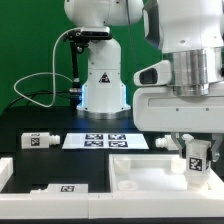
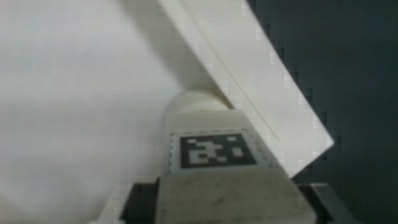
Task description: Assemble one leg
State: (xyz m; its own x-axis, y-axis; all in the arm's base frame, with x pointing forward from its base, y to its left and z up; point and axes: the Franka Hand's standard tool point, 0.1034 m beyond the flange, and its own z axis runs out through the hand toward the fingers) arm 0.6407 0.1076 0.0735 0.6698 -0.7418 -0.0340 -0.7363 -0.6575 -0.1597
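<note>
End effector clamped on tagged leg, held upright over the white panel corner, probably to line up with a hole hidden here.

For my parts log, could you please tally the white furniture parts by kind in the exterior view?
Legs: 4 (leg at the exterior view's left, front leg, held leg, leg lying behind it)
Tabletop: 1
Total: 5
</note>
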